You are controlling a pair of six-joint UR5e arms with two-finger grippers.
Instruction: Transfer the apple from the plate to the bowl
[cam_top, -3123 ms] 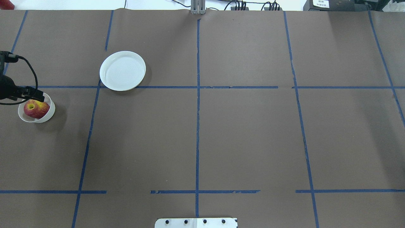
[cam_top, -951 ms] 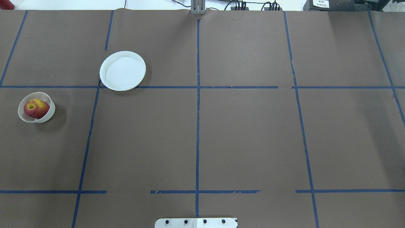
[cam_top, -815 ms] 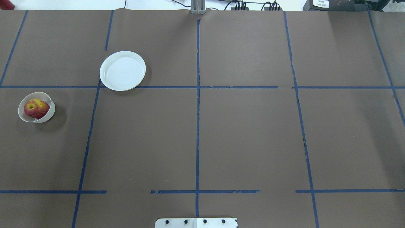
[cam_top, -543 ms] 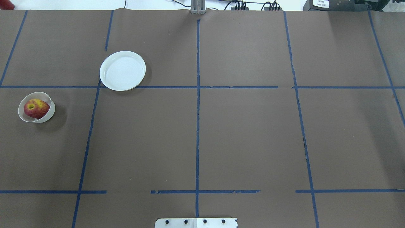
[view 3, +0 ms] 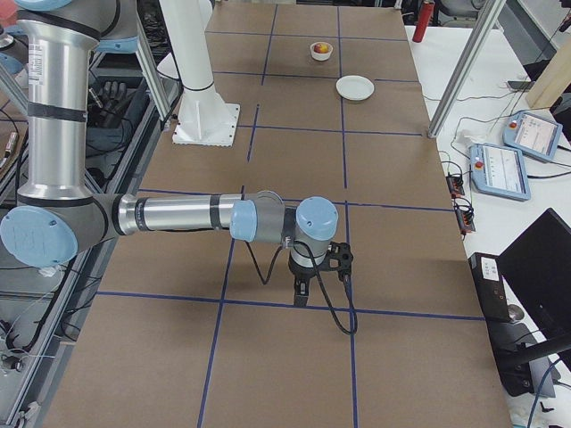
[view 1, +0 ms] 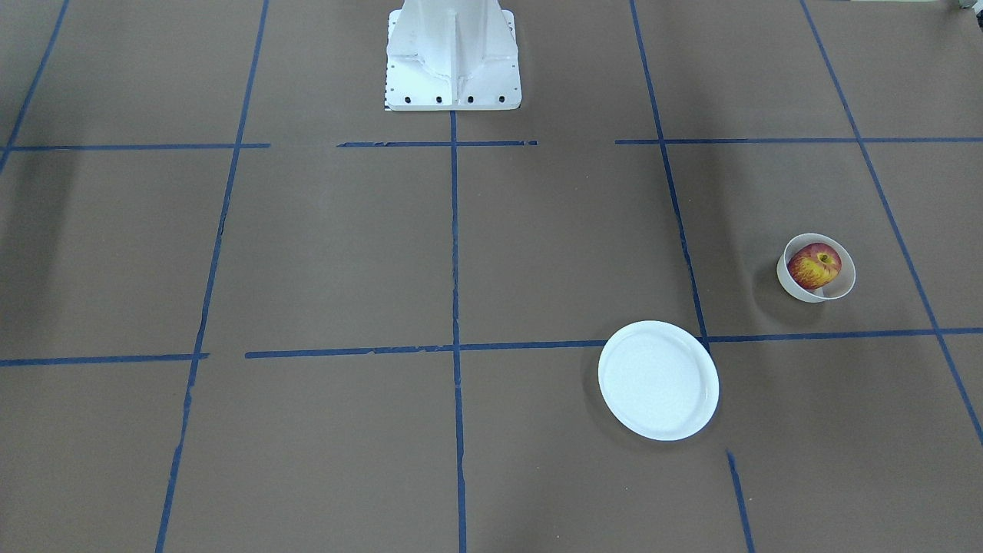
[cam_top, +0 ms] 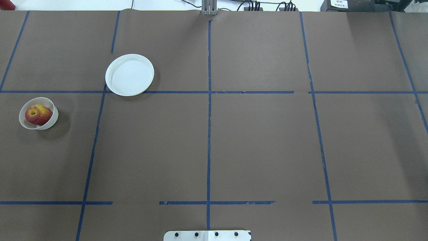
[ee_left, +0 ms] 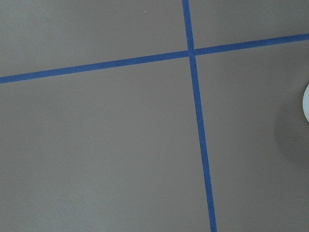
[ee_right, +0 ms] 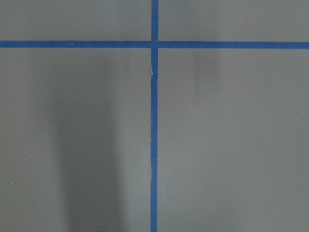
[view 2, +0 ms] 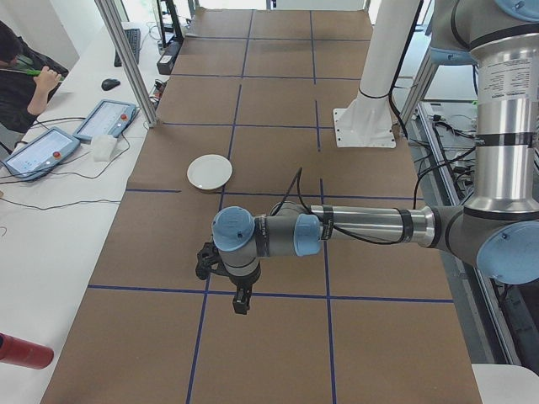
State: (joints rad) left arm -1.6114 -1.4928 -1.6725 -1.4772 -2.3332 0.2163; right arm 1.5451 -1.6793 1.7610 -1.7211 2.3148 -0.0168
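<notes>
While the small red-yellow apple (cam_top: 38, 114) sits in the glossy cream bowl (cam_top: 52, 122) | flat white plate (cam_top: 129, 75) well apart | we cannot tell whether left gripper (view 2: 241, 301) or right gripper (view 3: 300, 294) is spread.

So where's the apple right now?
In the overhead view the apple sits inside the bowl at the table's far left, down-left of the empty plate.

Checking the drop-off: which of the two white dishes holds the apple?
The small deep bowl, on the robot's left, holds the apple; the wide flat plate is empty.
</notes>
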